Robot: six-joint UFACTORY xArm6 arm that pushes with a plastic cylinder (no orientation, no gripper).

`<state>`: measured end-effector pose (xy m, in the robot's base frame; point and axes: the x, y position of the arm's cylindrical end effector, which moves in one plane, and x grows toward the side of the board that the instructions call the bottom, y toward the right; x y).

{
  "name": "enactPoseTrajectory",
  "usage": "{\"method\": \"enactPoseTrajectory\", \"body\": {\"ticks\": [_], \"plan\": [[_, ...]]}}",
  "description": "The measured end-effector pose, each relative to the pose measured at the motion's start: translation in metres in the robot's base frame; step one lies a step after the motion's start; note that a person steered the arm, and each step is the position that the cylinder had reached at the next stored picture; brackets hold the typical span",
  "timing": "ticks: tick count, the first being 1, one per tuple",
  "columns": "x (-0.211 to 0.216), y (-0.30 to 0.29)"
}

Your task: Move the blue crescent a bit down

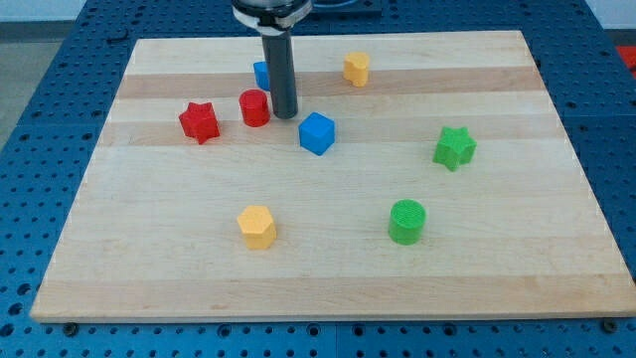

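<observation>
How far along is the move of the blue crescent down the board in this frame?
Nothing looks done yet: the blue crescent sits near the view's top, mostly hidden behind the rod. In hand: my tip rests just below it, beside the red cylinder. Left: get above the crescent and push it down.

A pale wooden tabletop point(328, 268) fills most of the view, made of long planks running from the view's left to its right, with slightly darker bands of grain near the top. Its edges are straight and its corners square. It rests on a blue base point(40, 129) covered in a regular grid of small dark holes, which shows along the left, right and bottom sides. At the view's top corners, strips of light grey surface point(60, 15) appear beyond the base. The light is even and soft, casting only faint shadows.
</observation>
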<state>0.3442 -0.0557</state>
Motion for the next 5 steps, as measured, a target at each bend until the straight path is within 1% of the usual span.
{"method": "enactPoseTrajectory", "body": {"ticks": [1,3,4,5], "plan": [[-0.011,-0.009],[0.024,-0.049],[0.016,-0.035],[-0.007,-0.023]]}}
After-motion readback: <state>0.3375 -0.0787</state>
